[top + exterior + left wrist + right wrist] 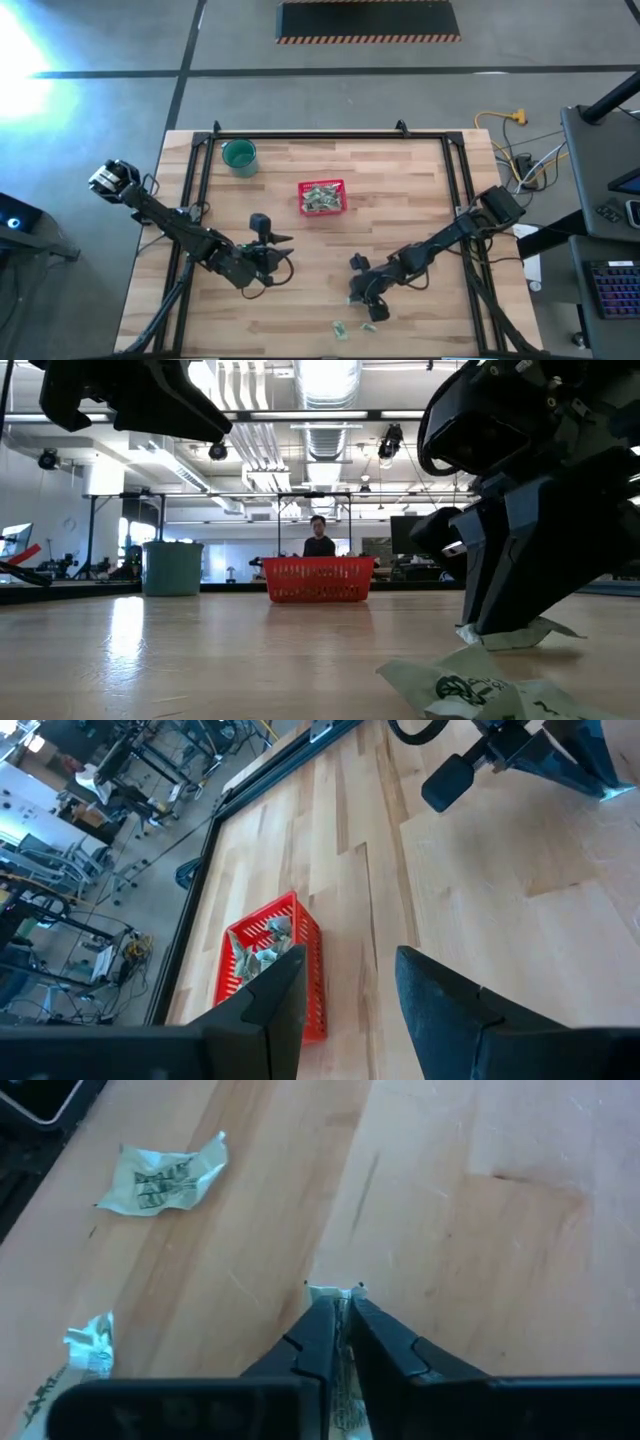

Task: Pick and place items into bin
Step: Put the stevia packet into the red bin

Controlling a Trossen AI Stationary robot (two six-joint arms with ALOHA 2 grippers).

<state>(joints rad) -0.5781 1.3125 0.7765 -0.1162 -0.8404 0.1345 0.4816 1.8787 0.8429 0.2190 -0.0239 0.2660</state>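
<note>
1. Right hand (pixel 341 1315) low on the table (pixel 420 200), on the near side of the bin (pixel 322 197) and well apart from it; fingers pinched on one packet (pixel 335 1292), its edge showing past the tips.
2. Two more packets (pixel 160 1177) lie loose just beside that hand.
3. Bin already holds many packets; the carry runs from the hand toward the bin.
4. Left hand (pixel 350 1000) open, empty, nearer the bin.
</note>
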